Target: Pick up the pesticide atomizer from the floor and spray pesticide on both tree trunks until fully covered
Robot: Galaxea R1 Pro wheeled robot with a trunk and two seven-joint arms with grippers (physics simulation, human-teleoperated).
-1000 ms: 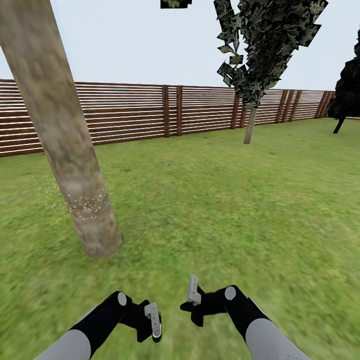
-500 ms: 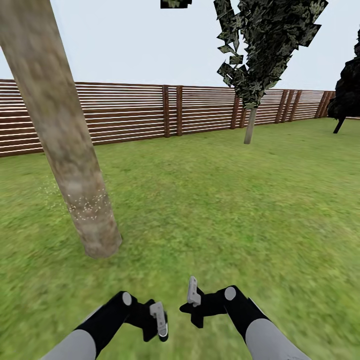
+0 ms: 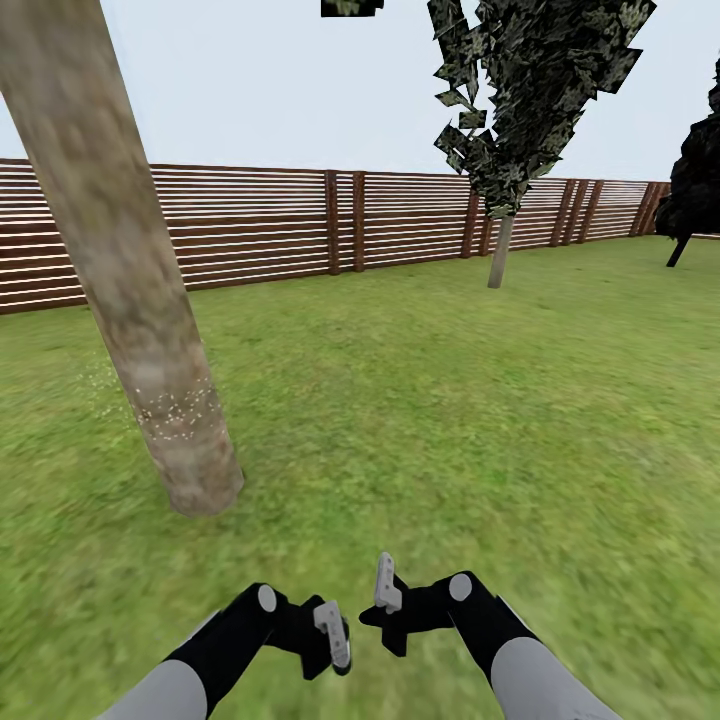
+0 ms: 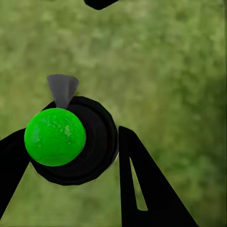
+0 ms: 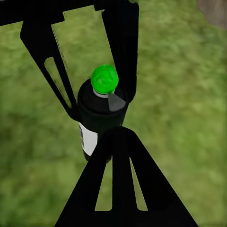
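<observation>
This is a fenced garden out of doors. A green lawn [image 3: 420, 400] runs ahead of the tools to a brown horizontal-slat wooden fence [image 3: 260, 225] under a pale open sky [image 3: 250, 90]. A thick mottled tree trunk [image 3: 120, 270] rises from the grass ahead of the left tool, a leafy tree [image 3: 530, 90] stands by the fence, and a black cypress [image 3: 695, 180] far off beyond the right tool.

Grass floor of the garden
The lawn [image 3: 450, 400] carries a thick tree trunk [image 3: 150, 350] rising at left, a thin distant tree [image 3: 498, 250], and the slatted fence [image 3: 250, 225] behind.
</observation>
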